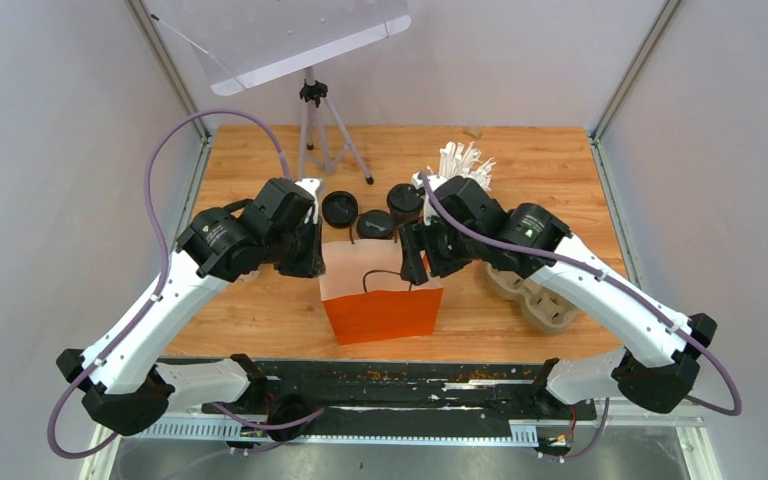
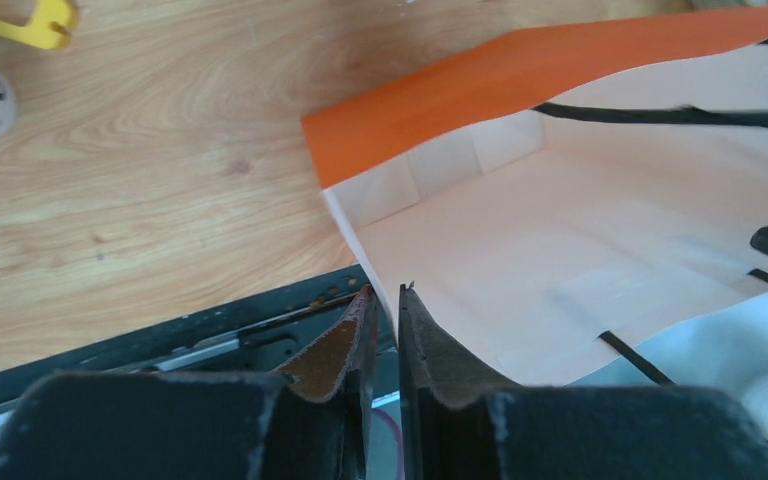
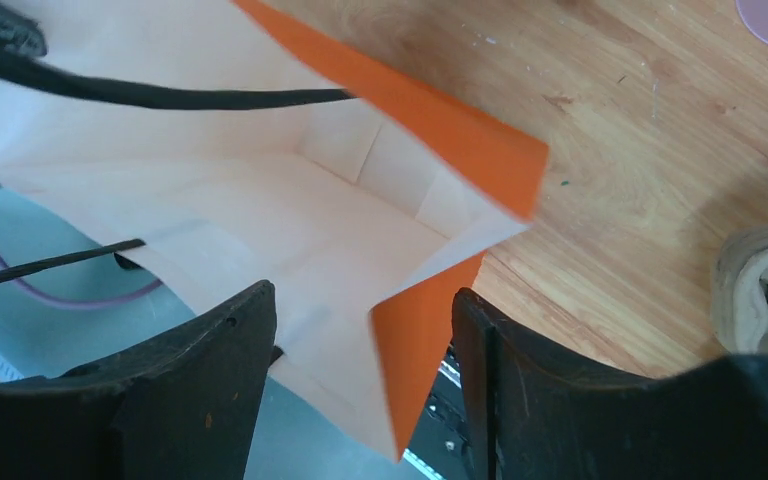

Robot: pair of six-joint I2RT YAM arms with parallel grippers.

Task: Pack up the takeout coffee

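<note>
Takeout coffee cups (image 1: 340,208), all lidded, stood on the table (image 1: 260,300) just behind the orange bag (image 1: 380,310); none was inside it yet. On the left, the left gripper (image 2: 385,305) was pinched on the bag's rim. On the right, the right gripper (image 3: 360,300) had its jaws apart around the opposite rim. All the packing was left to do.
</note>
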